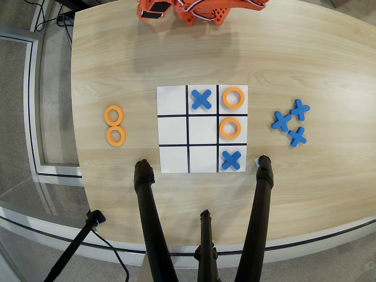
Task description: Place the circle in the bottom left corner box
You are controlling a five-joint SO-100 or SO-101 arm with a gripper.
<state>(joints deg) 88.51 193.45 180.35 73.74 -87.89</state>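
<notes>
Two loose orange rings lie on the table left of the board in the overhead view, one (114, 114) just above the other (116, 136). The white 3x3 board (173, 128) holds a ring in its top right cell (233, 98) and another in its middle right cell (230, 128). Blue X pieces sit in the top middle cell (201, 100) and the bottom right cell (231, 160). The bottom left corner cell (173, 158) is bare. Only part of the orange arm (194, 9) shows at the top edge, far from the rings. Its fingers cannot be made out.
Three spare blue X pieces (289, 122) lie right of the board. Black tripod legs (147, 205) (261, 200) reach onto the table's front edge, close to the board's bottom corners. The wooden table's edge curves down the left side.
</notes>
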